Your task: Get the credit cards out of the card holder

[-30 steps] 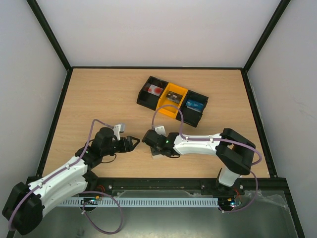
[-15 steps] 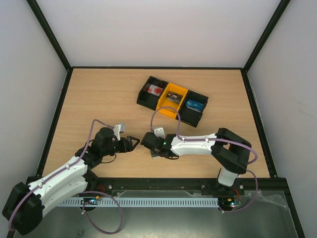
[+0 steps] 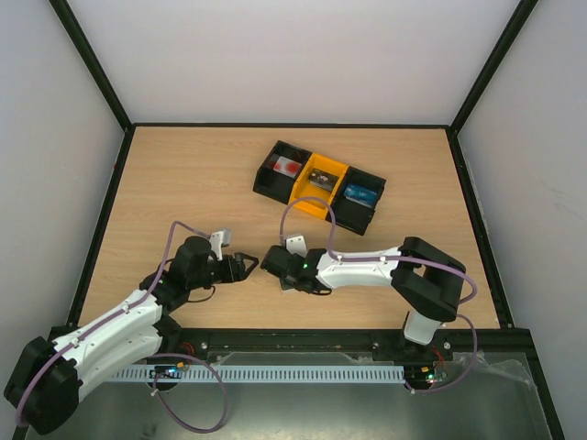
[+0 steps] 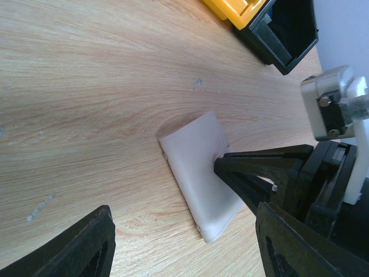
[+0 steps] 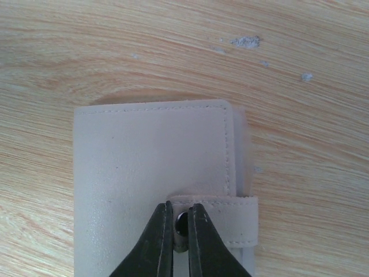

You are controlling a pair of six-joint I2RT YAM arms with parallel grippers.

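— So, far along?
— Hardly. Barely begun, judging by the card holder [image 5: 150,173]: flat on the bench [image 3: 183,183] near the front edge, closed, with the strap [image 5: 230,222] apparently fastened across its edge.
— Any credit cards out?
— None to be seen beside it. Tray [image 3: 307,203] at the back, well apart, with contents too small to name.
— And the right jaws?
— Pressed nearly together, nipping the snap [image 5: 181,224] on that strap from above.
— The left jaws?
— Spread wide, holding nothing, hovering near the holder's left side without touching.
— Left to do, then?
— Probably everything: popping the snap, opening the flap, drawing each card out and setting it down.
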